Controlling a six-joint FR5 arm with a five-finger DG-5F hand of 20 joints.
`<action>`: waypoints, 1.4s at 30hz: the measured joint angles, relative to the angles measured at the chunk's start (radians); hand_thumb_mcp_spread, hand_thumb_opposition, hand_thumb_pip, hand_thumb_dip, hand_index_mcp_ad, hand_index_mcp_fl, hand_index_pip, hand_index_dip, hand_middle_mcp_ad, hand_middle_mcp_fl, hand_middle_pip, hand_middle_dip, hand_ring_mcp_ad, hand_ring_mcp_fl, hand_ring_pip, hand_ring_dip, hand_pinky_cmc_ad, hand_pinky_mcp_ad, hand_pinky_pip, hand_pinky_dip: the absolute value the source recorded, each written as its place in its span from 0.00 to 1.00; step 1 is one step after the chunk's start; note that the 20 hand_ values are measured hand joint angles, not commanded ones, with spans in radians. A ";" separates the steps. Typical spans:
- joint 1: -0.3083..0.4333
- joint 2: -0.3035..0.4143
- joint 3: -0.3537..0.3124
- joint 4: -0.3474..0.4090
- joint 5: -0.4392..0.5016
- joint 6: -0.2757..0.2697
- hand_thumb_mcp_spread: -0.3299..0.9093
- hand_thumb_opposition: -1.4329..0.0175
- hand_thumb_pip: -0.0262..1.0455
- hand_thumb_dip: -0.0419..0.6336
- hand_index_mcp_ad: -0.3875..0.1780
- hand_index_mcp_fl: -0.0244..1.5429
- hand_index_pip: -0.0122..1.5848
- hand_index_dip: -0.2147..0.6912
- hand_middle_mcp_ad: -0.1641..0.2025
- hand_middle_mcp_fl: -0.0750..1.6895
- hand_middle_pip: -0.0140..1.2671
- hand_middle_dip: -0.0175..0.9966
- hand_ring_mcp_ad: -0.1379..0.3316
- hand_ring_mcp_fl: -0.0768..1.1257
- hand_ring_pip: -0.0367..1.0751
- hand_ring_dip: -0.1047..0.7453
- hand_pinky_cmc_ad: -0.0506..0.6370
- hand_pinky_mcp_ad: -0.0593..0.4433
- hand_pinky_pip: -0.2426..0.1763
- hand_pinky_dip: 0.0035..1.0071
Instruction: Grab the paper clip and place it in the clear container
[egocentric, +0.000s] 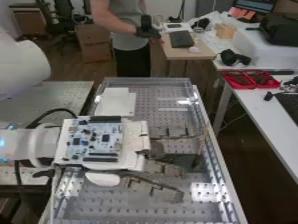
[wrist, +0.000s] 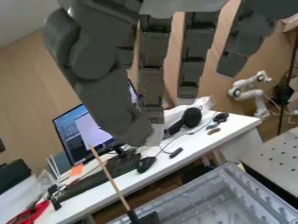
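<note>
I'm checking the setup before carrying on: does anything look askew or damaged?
Nothing looks spilled or damaged. Slightly odd: the white sheets toward the far end of the bench overlap unevenly, edges misaligned.

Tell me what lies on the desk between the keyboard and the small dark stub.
A black mouse lies between the keyboard and the stub, as the wrist view shows.

The clear container (egocentric: 213, 140) stands open below the hand (egocentric: 163, 168)
</note>
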 joint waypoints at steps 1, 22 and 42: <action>-0.003 -0.009 0.005 0.003 -0.004 0.007 0.84 0.33 0.65 0.54 0.46 0.16 0.08 0.08 0.14 0.48 0.64 0.73 0.46 0.42 0.12 0.67 0.63 0.65 0.63 0.19; -0.029 -0.101 0.061 -0.012 -0.045 0.039 0.78 0.38 0.64 0.53 0.44 0.16 0.08 0.05 0.20 0.37 0.49 0.70 0.44 0.40 0.12 0.67 0.70 0.65 0.67 0.19; -0.033 -0.155 0.048 0.020 -0.019 0.029 0.77 0.39 0.66 0.53 0.43 0.16 0.08 0.04 0.21 0.37 0.49 0.70 0.42 0.40 0.12 0.67 0.70 0.63 0.67 0.19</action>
